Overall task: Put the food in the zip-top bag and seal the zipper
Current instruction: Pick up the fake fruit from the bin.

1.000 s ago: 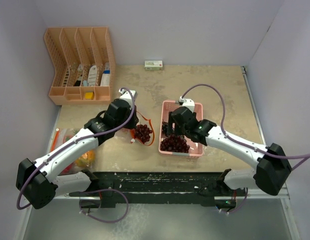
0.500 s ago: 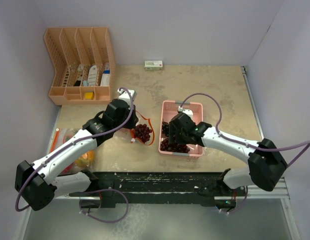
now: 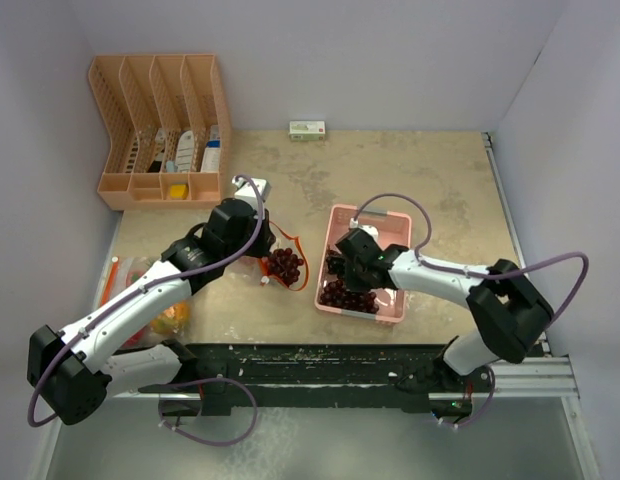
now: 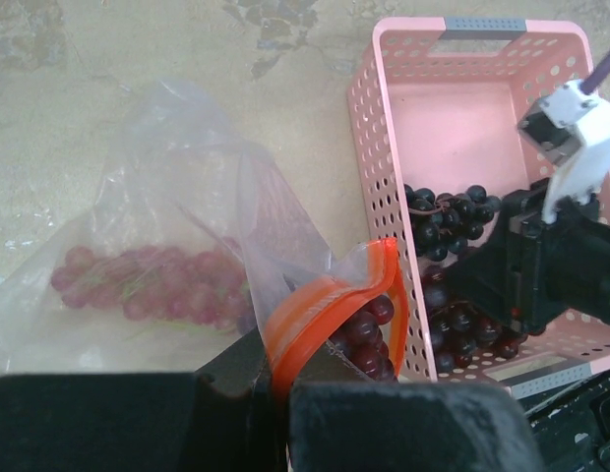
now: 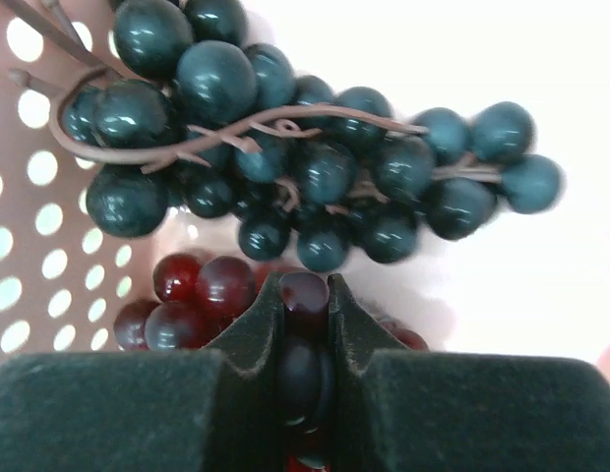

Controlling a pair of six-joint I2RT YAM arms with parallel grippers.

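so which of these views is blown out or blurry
Right wrist view: the tray floor is blown out white at upper right, and the right gripper is soft. Left wrist view: the left gripper is a dark blur; the bag hazes the grapes inside. Top view: even light, sharp, faint shadows on the table.

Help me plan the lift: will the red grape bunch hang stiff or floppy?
Probably floppy: the right hand pinches only a grape or two of the red grape bunch, so the rest may dangle. The round, glossy grapes might slip free.
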